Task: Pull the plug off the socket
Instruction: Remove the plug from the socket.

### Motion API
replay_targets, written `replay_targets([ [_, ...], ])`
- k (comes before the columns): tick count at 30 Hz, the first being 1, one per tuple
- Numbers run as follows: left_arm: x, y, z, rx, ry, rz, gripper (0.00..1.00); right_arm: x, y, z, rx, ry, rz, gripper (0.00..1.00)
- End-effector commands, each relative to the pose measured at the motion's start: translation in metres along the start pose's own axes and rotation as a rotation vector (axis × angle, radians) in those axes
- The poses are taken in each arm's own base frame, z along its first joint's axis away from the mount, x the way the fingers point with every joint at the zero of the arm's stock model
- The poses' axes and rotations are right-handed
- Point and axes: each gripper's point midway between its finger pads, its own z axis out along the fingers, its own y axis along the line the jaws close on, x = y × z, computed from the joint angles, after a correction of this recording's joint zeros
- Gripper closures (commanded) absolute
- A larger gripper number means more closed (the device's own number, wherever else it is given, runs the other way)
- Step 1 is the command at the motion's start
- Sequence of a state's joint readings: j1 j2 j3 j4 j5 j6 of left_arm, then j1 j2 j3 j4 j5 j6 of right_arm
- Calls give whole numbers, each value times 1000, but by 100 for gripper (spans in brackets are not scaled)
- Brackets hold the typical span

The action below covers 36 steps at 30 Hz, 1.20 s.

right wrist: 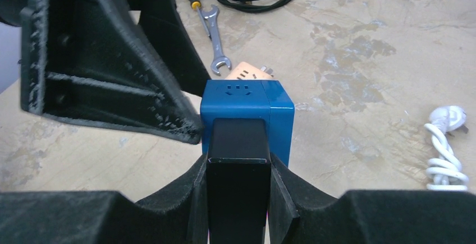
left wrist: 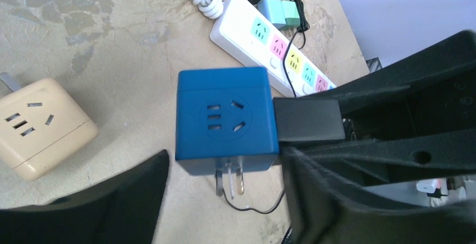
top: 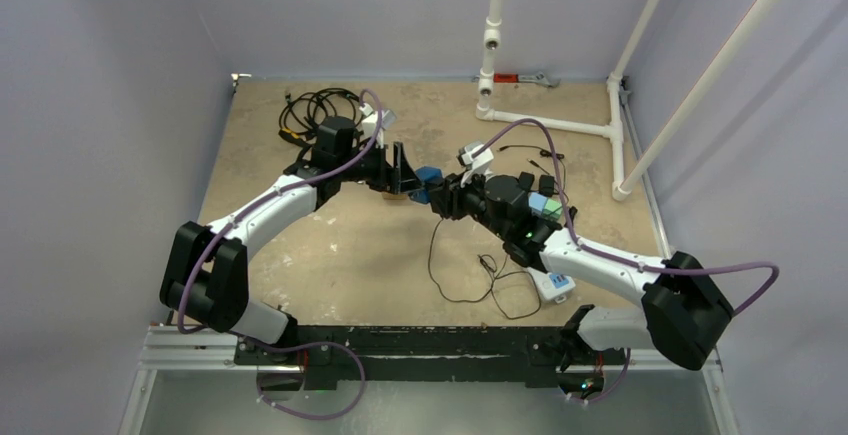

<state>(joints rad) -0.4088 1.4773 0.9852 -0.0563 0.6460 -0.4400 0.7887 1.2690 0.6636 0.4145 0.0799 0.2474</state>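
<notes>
The right claw was clamped on the black plug, which sat pushed into the side of the blue socket cube at mid-bench. The left claw stood spread, its fingers either side of the cube (a gap showed on one side). A beige cube lay just beside.

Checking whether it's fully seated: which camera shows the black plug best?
The left wrist view: the black plug shows side-on, butted against the blue socket cube. The right wrist view shows only its back, clamped in the jaws of the right gripper. From above it is too small to make out.
</notes>
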Motion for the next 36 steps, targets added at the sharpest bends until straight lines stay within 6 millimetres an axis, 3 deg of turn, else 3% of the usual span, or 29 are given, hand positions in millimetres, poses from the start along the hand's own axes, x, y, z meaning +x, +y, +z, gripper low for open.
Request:
replay_targets([
  [1,-18,-11,-10,16,-46,71,19,-62,-4,-7,5,-181,27,100],
  [3,-20,-19,-13,44,-48,100,7,-67,-8,-11,-6,-188,35,100],
  [7,-24,-30,-21,72,-63,151,1,-75,-15,-16,-36,-200,44,100],
  [11,-30,-38,-31,74,-90,212,1,-84,-22,-20,-84,-209,59,100],
  [23,-28,-36,-37,40,-82,260,1,-98,11,-32,-301,-214,91,100],
  [28,-21,-46,-36,84,-59,283,1,-100,17,-33,-334,-200,104,100],
  [32,-20,-42,-37,42,-52,299,1,-104,21,-35,-353,-199,106,100],
  [36,-12,-57,-35,107,-33,331,1,-107,27,-35,-382,-167,117,100],
])
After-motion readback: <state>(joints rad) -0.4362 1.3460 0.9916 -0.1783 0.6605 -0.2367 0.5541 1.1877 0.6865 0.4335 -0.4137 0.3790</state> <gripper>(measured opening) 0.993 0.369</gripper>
